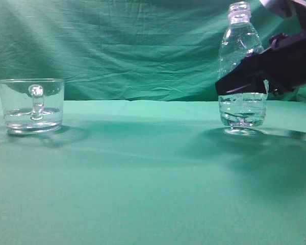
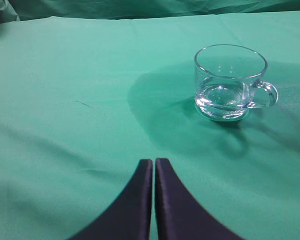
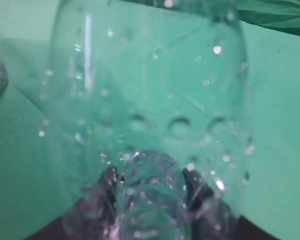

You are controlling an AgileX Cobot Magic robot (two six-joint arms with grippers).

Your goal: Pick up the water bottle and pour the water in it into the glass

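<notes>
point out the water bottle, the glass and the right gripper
water bottle (image 1: 239, 43), exterior view, upper body
glass (image 2: 230, 82), left wrist view, front wall
right gripper (image 1: 245, 81), exterior view, finger across the bottle

Water bottle (image 1: 240, 56): clear, colourless plastic, ribbed lower body, speckled with droplets, unlabelled. Water (image 1: 243, 113): colourless, bright glints. Glass (image 1: 31, 105): clear, colourless, plain, with clear handle. Right gripper (image 1: 243, 83): black. Left gripper (image 2: 154, 170): dark, near black. Tablecloth (image 1: 143, 184): plain green. Backdrop (image 1: 117, 46): darker green, creased.
</notes>
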